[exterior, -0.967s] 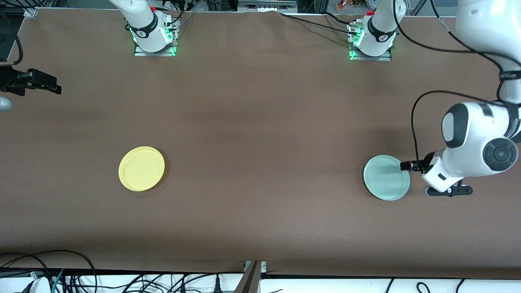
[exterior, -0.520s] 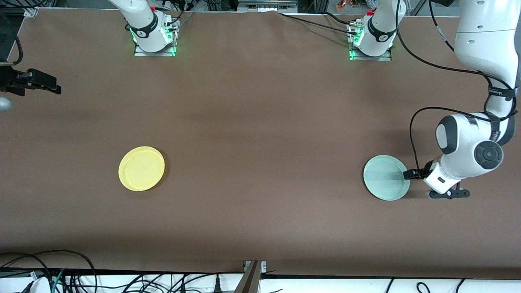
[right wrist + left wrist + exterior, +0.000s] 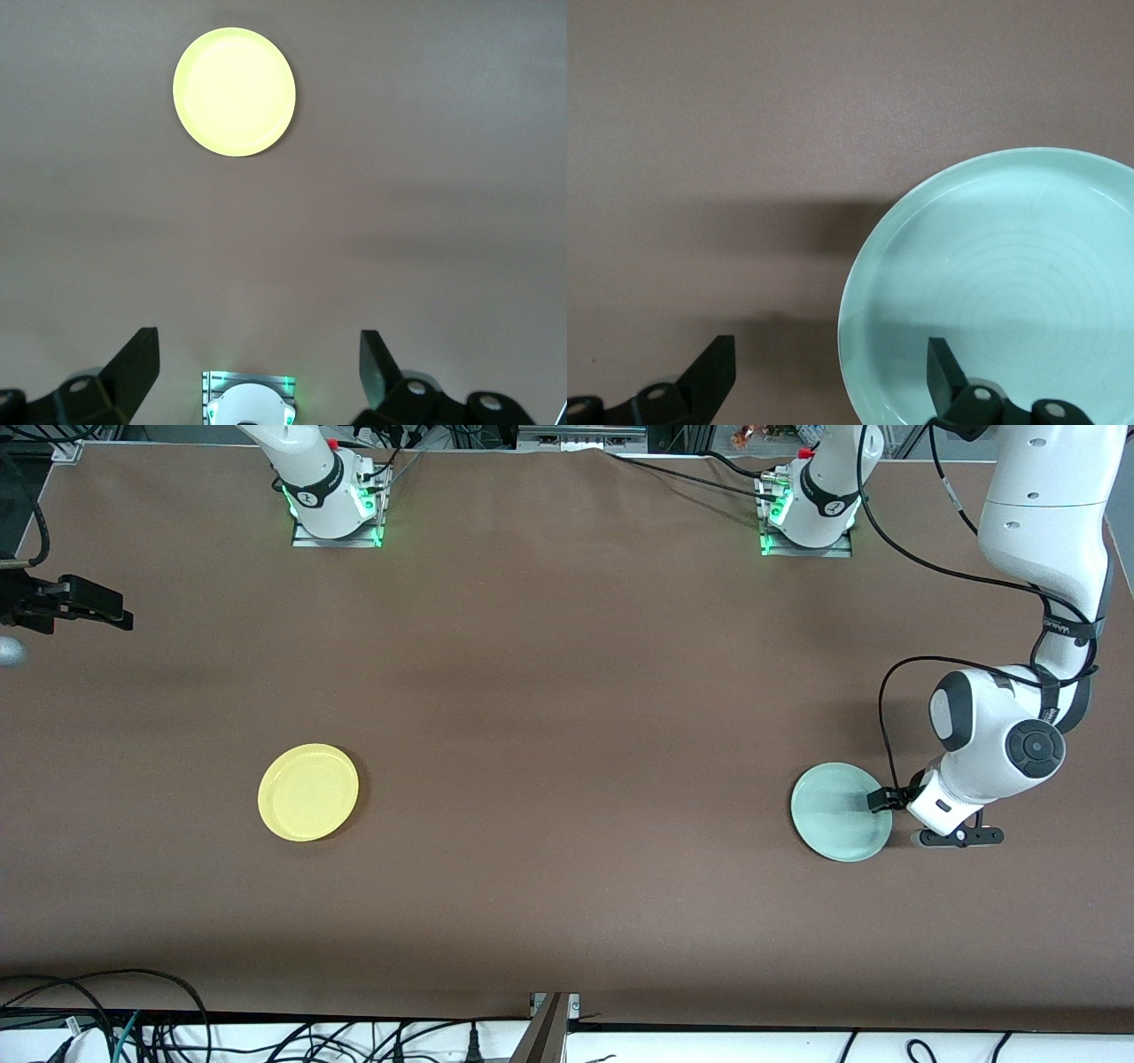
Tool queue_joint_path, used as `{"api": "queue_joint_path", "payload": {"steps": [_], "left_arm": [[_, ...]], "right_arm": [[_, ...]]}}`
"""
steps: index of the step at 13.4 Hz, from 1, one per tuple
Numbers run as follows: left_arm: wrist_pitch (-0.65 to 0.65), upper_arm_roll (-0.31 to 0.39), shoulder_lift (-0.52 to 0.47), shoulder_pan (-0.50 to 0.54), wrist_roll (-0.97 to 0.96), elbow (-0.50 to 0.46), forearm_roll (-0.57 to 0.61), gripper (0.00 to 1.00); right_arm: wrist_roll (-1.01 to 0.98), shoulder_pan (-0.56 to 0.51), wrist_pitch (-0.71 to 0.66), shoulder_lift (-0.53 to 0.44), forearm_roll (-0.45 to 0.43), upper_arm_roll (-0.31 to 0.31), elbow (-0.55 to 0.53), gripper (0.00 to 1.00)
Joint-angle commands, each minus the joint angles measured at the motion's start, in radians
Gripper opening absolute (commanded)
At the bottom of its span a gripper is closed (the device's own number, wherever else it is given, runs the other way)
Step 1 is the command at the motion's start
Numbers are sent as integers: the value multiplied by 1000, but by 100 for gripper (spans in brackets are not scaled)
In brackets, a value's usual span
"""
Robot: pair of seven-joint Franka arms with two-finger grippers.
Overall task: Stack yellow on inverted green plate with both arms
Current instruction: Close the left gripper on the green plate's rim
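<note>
**Left jaws astride green plate rim**

Surface [image 3: 567, 691]: brown, wide, carrying two plates well apart. Left arm [image 3: 1001, 744] bent low at its own end; left gripper [image 3: 879, 801] at the green plate [image 3: 837, 815], jaws wide, one finger [image 3: 948, 376] over the plate's inside, the other over bare surface, rim between them. Plate lies rim-up. Right arm waits; right gripper [image 3: 84, 607] high at the right arm's end, jaws wide. Yellow [image 3: 308, 792] flat, rim-up, toward the right arm's end.
</note>
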Motion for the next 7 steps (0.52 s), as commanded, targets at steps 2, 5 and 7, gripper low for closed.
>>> {"api": "queue_joint_path", "payload": {"steps": [2, 5, 7], "left_arm": [[26, -8, -6, 16, 59, -16, 11, 58], [30, -10, 8, 18, 59, -16, 9, 52], [30, -10, 10, 16, 59, -15, 9, 48]], "right_arm": [[0, -10, -5, 6, -6, 4, 16, 100], [0, -10, -5, 6, -5, 4, 16, 100], [-2, -10, -5, 6, -5, 4, 16, 100]]}}
